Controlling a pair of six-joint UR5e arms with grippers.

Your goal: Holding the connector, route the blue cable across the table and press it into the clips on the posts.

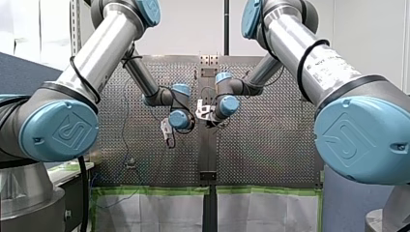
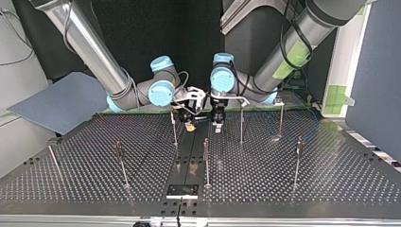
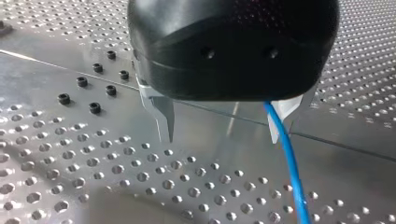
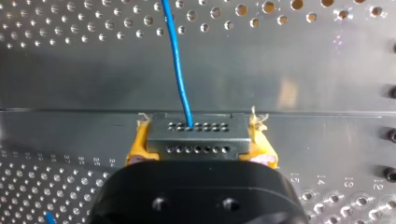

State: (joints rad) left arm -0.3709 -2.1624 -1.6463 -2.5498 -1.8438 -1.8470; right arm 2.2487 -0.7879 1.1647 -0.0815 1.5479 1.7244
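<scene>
Blue cable [image 4: 180,70] leaves connector [image 4: 196,137], which sits clamped in right gripper [image 4: 201,140] jaws, low over table [image 2: 307,189] middle. Left gripper [image 3: 222,135] jaws wide open, holding nothing, cable by one finger. Step, judged: routing barely begun. Next: carry cable to posts [image 2: 241,125].

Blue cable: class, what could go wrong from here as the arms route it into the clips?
1. The left gripper is open, with the cable beside one finger, off centre; closing could miss or pinch it.
2. The right gripper clamps the connector, which the thin cable enters at one hole; a hard pull might strain that joint.
3. Thin posts stand near both grippers; the cable could snag.
</scene>
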